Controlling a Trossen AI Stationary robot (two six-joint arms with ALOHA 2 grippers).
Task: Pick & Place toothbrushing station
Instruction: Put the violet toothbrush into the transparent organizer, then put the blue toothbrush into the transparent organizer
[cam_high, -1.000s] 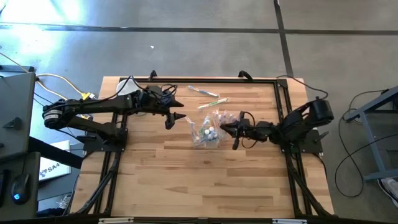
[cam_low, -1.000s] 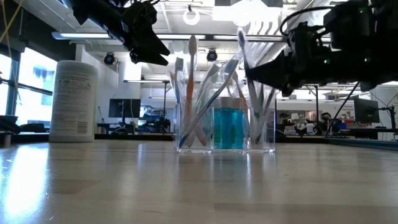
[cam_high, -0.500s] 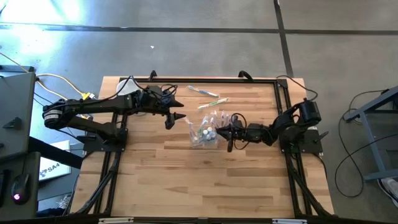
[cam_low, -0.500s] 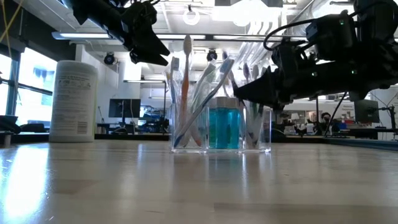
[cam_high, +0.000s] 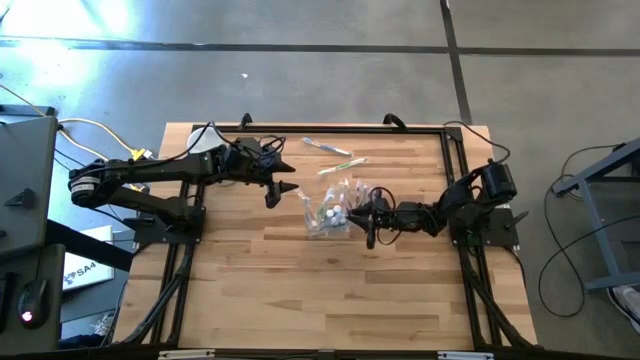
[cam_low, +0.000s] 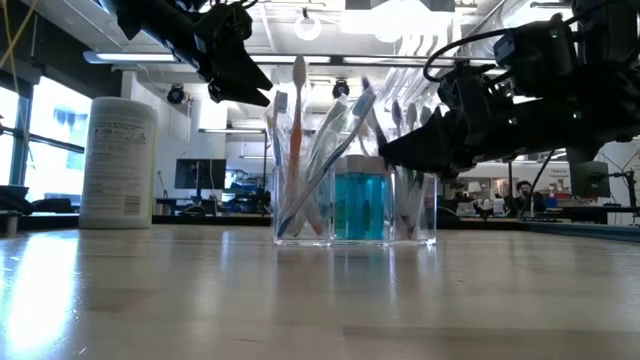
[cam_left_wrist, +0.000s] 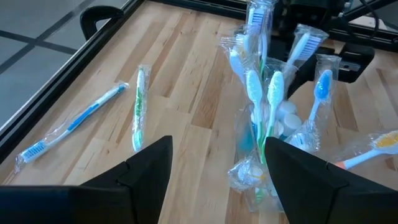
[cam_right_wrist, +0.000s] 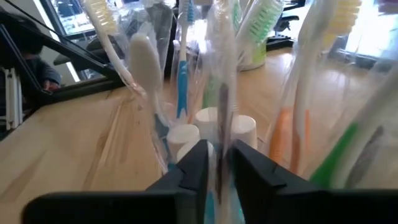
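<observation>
The toothbrushing station (cam_high: 330, 210) is a clear boxy holder that stands on its base at the table's middle. It holds several wrapped toothbrushes and several small blue bottles (cam_low: 360, 205). It also shows in the left wrist view (cam_left_wrist: 267, 143). My right gripper (cam_high: 352, 212) reaches in level from the table's right, its fingers close together at the holder's upper right part (cam_low: 415, 150). My left gripper (cam_high: 282, 187) is open and empty, held up in the air to the left of the holder. My right gripper comes level from the table's right at the holder's upper right part. Its fingers (cam_right_wrist: 194, 165) stand almost together with a thin clear upright strip (cam_right_wrist: 221, 99) between them. I cannot tell whether that is the holder's wall or a toothbrush wrapper. The holder's base stays on the table.
Two loose wrapped toothbrushes (cam_high: 325, 147) (cam_high: 350, 162) lie on the table behind the holder, toward the far edge. A tall white cylindrical tub (cam_low: 118, 160) stands at the left in the low view. A black frame (cam_high: 300, 128) runs along the table's far and side edges.
My right gripper has gone toward the table's left, into the holder's right side. The holder has slid a little toward the left on the table, and its toothbrushes have shifted with it.
</observation>
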